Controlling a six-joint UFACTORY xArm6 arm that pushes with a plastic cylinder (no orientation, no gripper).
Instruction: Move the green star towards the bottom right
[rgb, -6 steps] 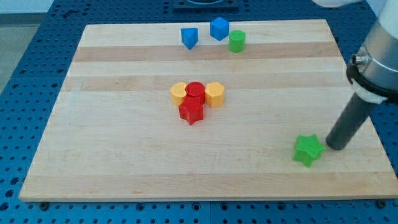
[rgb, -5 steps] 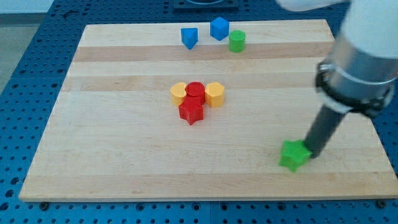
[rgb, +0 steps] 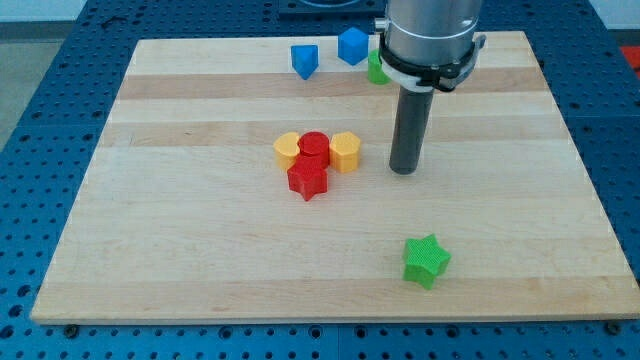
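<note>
Your tip (rgb: 404, 171) stands clear of the green star (rgb: 426, 260), well above it, just right of the yellow block (rgb: 345, 151). There are no fingers here, only a rod. The star lies low, right of centre. You're repositioning; next, come round its upper-left side and push.
</note>
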